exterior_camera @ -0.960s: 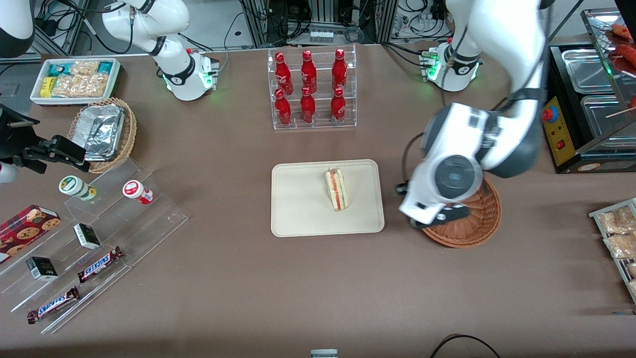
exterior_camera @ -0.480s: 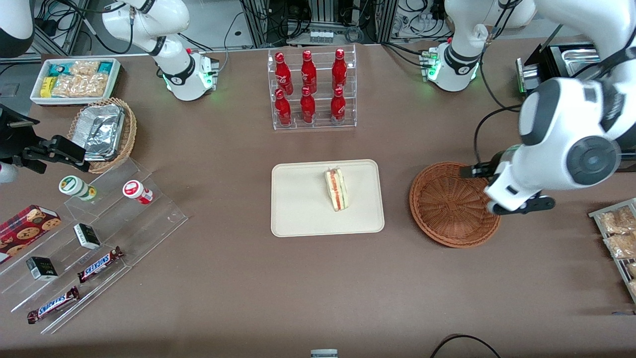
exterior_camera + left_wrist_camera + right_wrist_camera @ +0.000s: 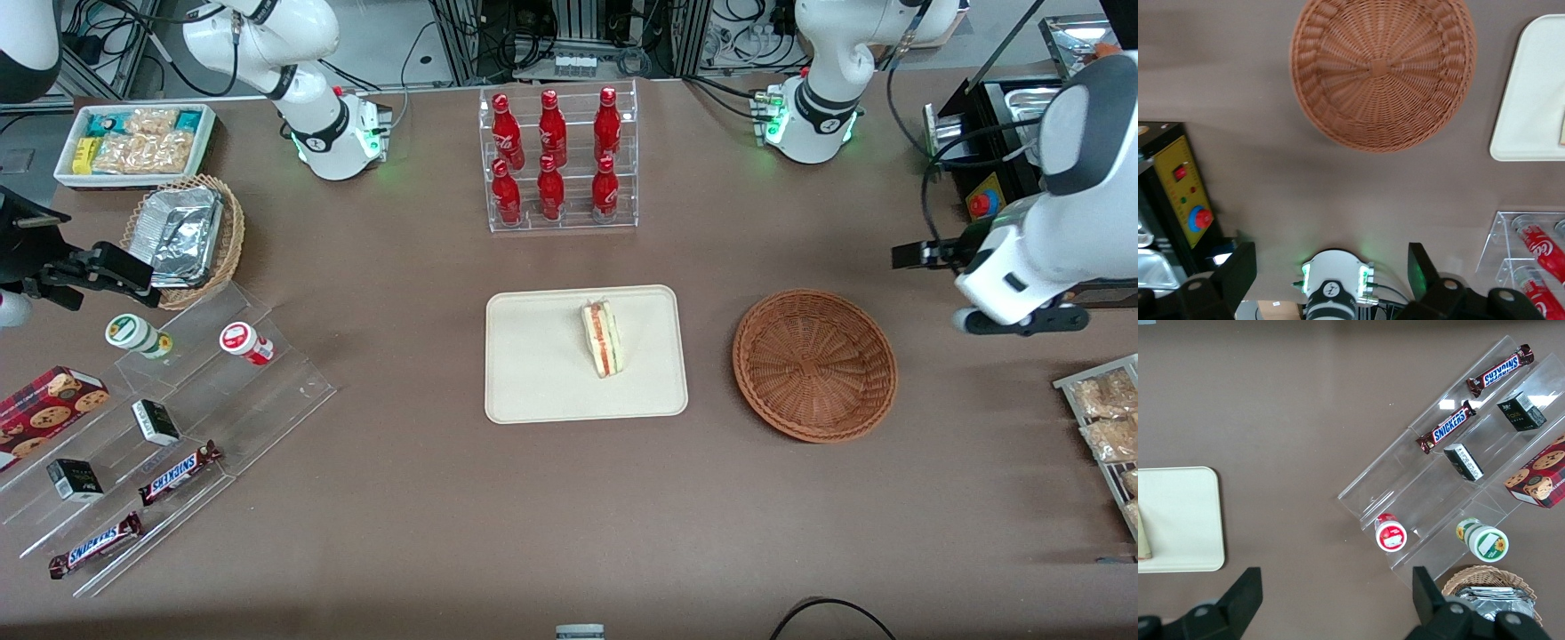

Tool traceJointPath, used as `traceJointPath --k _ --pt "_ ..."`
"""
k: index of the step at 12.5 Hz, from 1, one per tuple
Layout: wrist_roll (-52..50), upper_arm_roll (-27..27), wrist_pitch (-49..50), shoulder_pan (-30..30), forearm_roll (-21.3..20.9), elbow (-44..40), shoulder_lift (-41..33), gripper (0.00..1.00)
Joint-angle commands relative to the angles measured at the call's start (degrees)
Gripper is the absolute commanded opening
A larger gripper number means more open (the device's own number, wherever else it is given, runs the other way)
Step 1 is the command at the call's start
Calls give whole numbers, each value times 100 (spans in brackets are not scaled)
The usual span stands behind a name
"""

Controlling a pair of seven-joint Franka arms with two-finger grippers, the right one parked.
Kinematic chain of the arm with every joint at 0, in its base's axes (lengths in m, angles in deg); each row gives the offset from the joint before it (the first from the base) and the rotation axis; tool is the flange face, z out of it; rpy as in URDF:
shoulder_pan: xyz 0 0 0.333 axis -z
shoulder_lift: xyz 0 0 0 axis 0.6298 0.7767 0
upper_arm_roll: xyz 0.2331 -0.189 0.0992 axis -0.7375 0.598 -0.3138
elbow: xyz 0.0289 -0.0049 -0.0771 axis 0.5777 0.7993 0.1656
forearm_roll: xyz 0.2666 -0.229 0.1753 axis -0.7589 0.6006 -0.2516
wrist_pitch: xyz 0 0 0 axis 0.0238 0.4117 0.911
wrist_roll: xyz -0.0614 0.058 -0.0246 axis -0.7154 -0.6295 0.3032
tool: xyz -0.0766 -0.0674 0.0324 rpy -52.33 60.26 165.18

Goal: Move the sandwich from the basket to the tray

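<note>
The sandwich, a pale wedge with red and green filling, lies on the cream tray in the middle of the table. Beside the tray, toward the working arm's end, sits the reddish-brown wicker basket with nothing in it. My left gripper hangs above bare table, past the basket toward the working arm's end and apart from it. In the left wrist view the gripper is open with nothing between its fingers, and the basket and a corner of the tray show.
A clear rack of red bottles stands farther from the front camera than the tray. A black appliance with a yellow panel and snack packets flank my gripper. Tiered acrylic shelves with snacks and a foil-filled tan basket lie toward the parked arm's end.
My left arm has swung from above the basket out toward the working arm's end of the table, uncovering the empty basket. The sandwich has stayed put on the tray.
</note>
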Motion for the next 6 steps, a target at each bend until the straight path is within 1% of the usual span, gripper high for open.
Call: traceJointPath --k 1,4,6 --pt "95 791 185 -731 -201 118 -486 100" --pt "87 1171 536 -1120 -271 118 -785 100" --pt "78 1286 713 -1252 -368 100 -874 100"
